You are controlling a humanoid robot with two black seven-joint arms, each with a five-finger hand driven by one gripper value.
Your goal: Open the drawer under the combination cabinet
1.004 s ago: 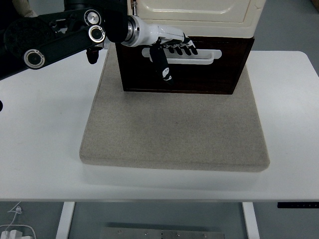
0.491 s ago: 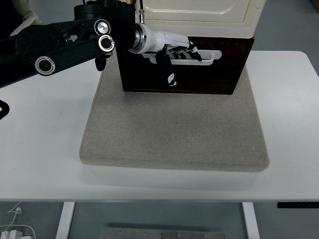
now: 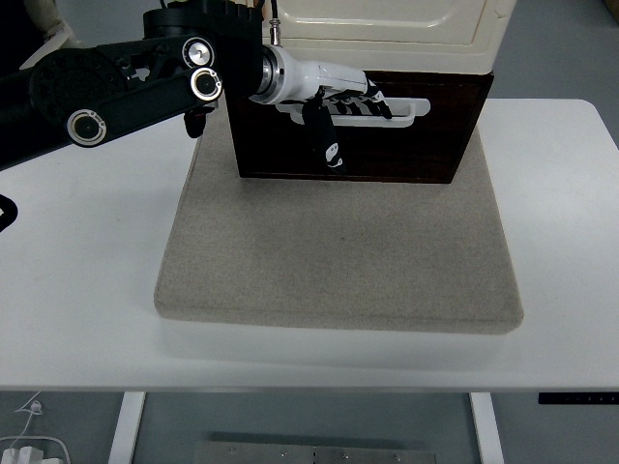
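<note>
Head view. Your left hand (image 3: pixel 338 97) reaches in from the left edge and lies against the front of the dark drawer (image 3: pixel 406 145), which sits under the cream cabinet (image 3: pixel 387 24) at the far end of the grey mat (image 3: pixel 338 251) on the white desk (image 3: pixel 87 271). The fingers (image 3: pixel 360 95) are curled over the white handle (image 3: pixel 401 111), apparently clamped on it, with the thumb hanging below the bar. Note the key relation: the handle's long axis runs left to right across the drawer face, and your hand grips it left of centre, so the pull must come straight toward the near edge of the desk, square to that axis. The drawer appears shut or barely started. An off-centre pull may skew the drawer or drag the cabinet along the mat. The right arm is out of view.
</note>
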